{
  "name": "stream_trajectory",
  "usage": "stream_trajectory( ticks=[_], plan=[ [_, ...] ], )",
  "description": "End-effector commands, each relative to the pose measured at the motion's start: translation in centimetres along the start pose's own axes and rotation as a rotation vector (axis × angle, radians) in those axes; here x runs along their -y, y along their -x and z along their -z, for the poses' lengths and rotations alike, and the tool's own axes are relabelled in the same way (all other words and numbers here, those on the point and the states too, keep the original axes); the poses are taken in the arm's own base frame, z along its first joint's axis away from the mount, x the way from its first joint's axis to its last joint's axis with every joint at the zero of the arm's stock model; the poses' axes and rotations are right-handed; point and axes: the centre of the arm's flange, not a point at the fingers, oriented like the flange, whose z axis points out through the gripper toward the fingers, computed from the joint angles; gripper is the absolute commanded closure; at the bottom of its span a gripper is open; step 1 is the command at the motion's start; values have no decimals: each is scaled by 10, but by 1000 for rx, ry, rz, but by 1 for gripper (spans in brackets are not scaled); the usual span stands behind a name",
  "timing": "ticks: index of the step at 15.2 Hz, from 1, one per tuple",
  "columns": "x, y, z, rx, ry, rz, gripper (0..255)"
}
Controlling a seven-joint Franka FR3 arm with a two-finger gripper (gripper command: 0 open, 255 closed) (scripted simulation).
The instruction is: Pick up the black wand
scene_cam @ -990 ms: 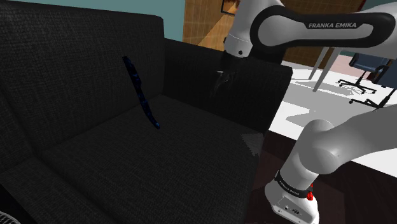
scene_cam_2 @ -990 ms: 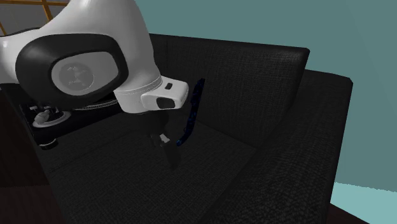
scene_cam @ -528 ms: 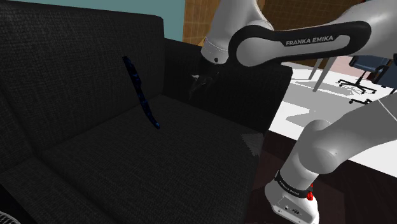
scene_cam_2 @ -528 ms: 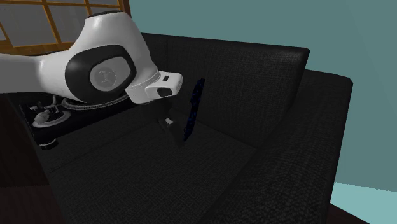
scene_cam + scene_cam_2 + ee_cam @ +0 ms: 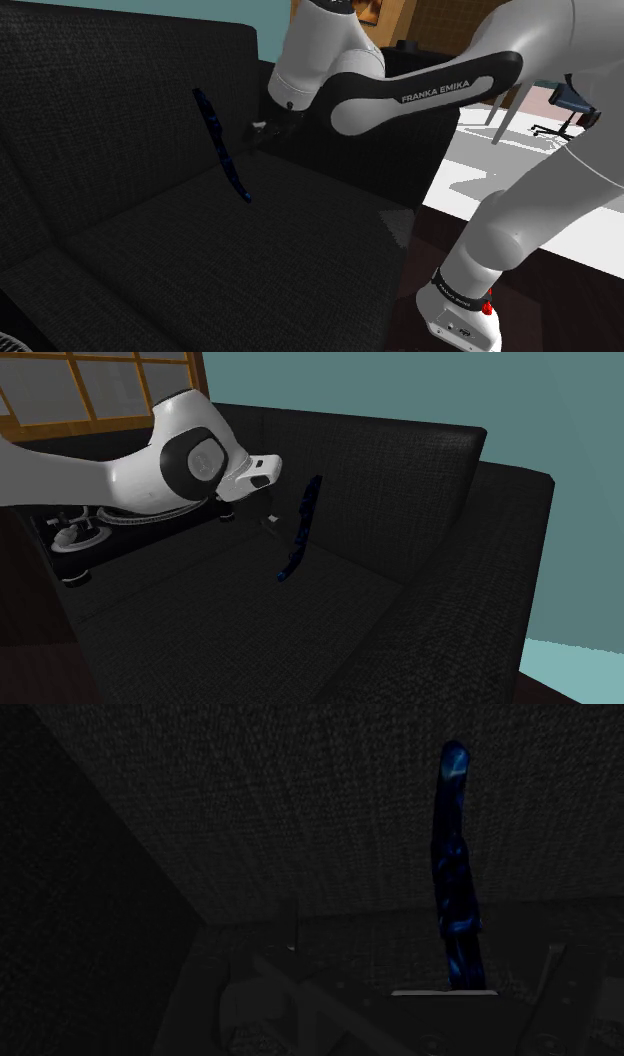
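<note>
In the shoulder view, one black fabric sofa [image 5: 120,250] filled the left. One wand [image 5: 222,150], black with dark blue mottling, leaned against its backrest with the lower end on the seat cushion. Just to the wand's right hung the gripper [image 5: 258,130], near it but not touching. Farther right, the single white arm [image 5: 400,90] carried the only legible writing, "FRANKA EMIKA", and an office chair [image 5: 572,98] stood at the far right on a pale floor. The second exterior view added a wood-framed window [image 5: 100,392] at its upper left and a teal wall [image 5: 560,412] at its right, with the wand between them. The wrist view gave the tool's state: its two fingers [image 5: 289,932] stood apart and clasped nothing, and the wand rose ahead against the backrest.
</note>
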Motion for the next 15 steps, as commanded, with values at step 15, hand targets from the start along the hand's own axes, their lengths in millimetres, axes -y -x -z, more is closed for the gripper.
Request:
stream_trajectory(
  ticks=[15],
  plan=[
    [73, -16, -60, -137, 38, 7, 0]
  ],
)
